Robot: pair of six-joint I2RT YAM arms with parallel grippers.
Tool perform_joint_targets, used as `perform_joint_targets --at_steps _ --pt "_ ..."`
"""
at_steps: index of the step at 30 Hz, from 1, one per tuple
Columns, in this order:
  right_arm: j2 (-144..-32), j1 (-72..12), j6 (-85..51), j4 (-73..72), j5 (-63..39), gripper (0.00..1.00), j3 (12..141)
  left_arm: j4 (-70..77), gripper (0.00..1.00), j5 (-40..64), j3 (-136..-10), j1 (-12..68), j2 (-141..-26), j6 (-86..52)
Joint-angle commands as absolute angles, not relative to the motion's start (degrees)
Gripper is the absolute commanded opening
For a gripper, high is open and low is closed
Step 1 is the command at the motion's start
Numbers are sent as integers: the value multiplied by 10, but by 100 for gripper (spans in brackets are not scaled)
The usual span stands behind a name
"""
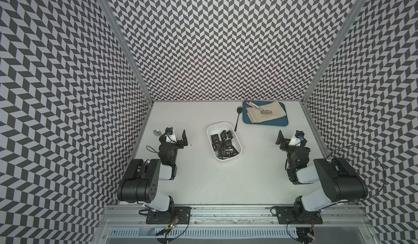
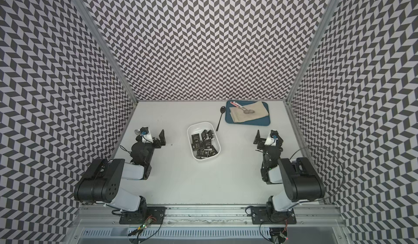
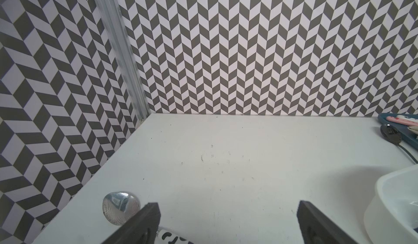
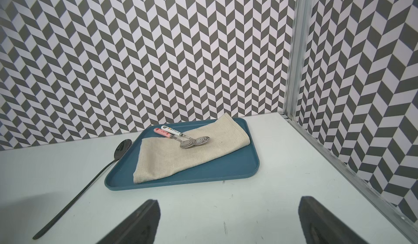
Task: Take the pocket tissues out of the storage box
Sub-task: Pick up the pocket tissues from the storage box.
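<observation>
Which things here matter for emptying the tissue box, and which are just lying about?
Job: pocket tissues, storage box.
Lying about: blue tray, beige cloth, two spoons on it, black spoon beside the tray, loose metal spoon.

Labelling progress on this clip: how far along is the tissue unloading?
Done: nothing, no packet lies on the table. In hand: nothing; left gripper and right gripper flank the storage box, fingers apart, empty. Left: all the pocket tissues, piled inside it.
</observation>
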State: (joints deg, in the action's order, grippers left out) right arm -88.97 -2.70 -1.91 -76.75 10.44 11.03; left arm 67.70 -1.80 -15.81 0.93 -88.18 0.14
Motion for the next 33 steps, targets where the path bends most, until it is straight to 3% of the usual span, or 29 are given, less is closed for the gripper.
perform_joint_targets --at_steps 1,27,29,33 --pt "-896 -26 -14 -795 102 99 113 691 99 -12 -156 5 -886 0" --pt "-896 -29 -9 -788 92 99 118 683 99 -17 -158 5 -883 -2" --pt "-870 -36 22 -710 48 99 156 682 99 -27 -159 8 -882 -3" --pt "-816 -66 27 -498 77 100 235 676 99 -88 -157 31 -868 0"
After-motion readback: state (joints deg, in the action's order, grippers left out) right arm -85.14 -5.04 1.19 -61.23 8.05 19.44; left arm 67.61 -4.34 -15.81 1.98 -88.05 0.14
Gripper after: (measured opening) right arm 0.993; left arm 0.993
